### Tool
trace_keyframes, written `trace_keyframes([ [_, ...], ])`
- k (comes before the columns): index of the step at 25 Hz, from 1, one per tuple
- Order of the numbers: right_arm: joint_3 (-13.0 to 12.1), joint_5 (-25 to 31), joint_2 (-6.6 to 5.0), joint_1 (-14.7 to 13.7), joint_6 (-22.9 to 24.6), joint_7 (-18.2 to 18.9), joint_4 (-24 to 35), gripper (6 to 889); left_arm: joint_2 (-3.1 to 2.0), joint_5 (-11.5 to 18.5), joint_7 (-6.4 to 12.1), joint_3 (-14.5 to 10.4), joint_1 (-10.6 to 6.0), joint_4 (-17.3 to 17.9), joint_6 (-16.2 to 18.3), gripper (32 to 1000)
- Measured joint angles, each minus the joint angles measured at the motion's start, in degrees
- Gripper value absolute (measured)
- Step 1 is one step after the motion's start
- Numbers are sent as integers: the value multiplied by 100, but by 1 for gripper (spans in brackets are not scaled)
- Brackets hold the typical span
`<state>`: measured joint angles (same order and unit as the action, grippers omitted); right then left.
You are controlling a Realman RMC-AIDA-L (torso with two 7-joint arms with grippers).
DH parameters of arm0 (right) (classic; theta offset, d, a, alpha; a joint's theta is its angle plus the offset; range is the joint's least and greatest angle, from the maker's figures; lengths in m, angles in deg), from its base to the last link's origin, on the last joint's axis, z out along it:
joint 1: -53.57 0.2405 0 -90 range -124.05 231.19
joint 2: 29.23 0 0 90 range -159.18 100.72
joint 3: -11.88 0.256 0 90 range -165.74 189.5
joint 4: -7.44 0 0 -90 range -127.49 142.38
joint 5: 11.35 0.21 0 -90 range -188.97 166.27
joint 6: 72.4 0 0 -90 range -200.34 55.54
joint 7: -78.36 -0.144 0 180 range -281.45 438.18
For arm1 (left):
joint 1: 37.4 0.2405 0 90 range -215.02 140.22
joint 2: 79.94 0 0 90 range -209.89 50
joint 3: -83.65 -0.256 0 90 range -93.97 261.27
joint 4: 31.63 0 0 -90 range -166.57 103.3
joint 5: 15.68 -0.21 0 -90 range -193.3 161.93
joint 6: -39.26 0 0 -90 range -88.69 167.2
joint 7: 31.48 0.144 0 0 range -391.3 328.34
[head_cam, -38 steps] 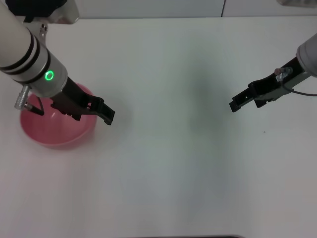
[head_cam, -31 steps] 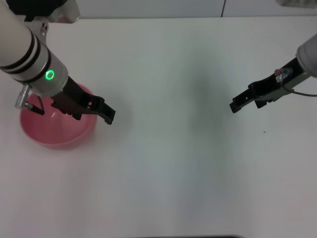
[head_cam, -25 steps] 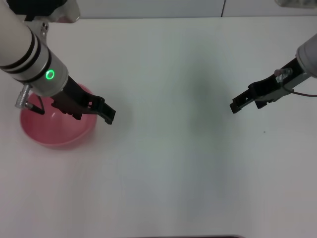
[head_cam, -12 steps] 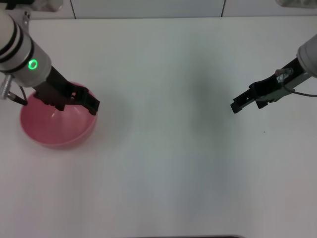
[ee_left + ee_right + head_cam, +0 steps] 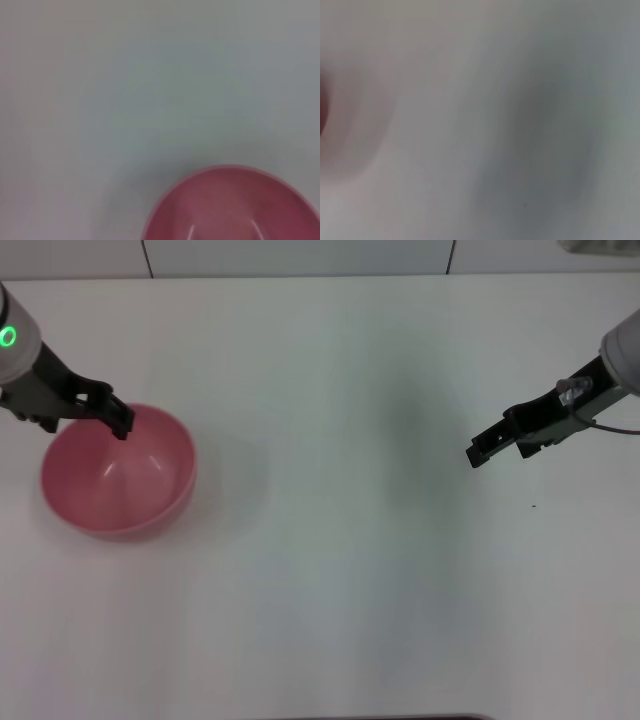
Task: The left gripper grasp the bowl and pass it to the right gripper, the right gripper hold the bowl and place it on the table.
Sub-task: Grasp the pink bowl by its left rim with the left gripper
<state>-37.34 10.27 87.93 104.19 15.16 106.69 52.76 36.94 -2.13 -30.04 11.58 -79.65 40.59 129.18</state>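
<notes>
Presently: bowl (image 5: 117,472) ungrasped, both grippers empty.
Bowl sits upright on the table (image 5: 330,570), far left side, open mouth up so its thin rim offers a pinch point. Left gripper (image 5: 118,423) hovers at the rim's far edge, holding nothing; its jaws are parted. Right gripper (image 5: 477,452) waits well apart on the right, pointed toward centre, likely posed to receive; jaws also open.
</notes>
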Motion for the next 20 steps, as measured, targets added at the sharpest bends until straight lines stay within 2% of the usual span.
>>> trace_keyframes([
  [3, 0, 0, 0, 0, 0, 9, 3, 802, 0, -315, -13, 125, -38, -127, -25, 850],
  [7, 0, 0, 0, 0, -22, 18, -18, 802, -1, -589, -34, 182, -137, -436, -113, 851],
  [14, 0, 0, 11, 1, -26, 37, -20, 802, -1, -653, -38, 210, -231, -919, -373, 851],
  [17, 0, 12, 13, -4, -28, 38, -6, 802, -9, -722, -10, 370, -289, -1241, -560, 850],
  [20, 0, 27, 20, -35, -32, 39, 0, 802, -9, -763, -4, 434, -293, -1280, -622, 850],
])
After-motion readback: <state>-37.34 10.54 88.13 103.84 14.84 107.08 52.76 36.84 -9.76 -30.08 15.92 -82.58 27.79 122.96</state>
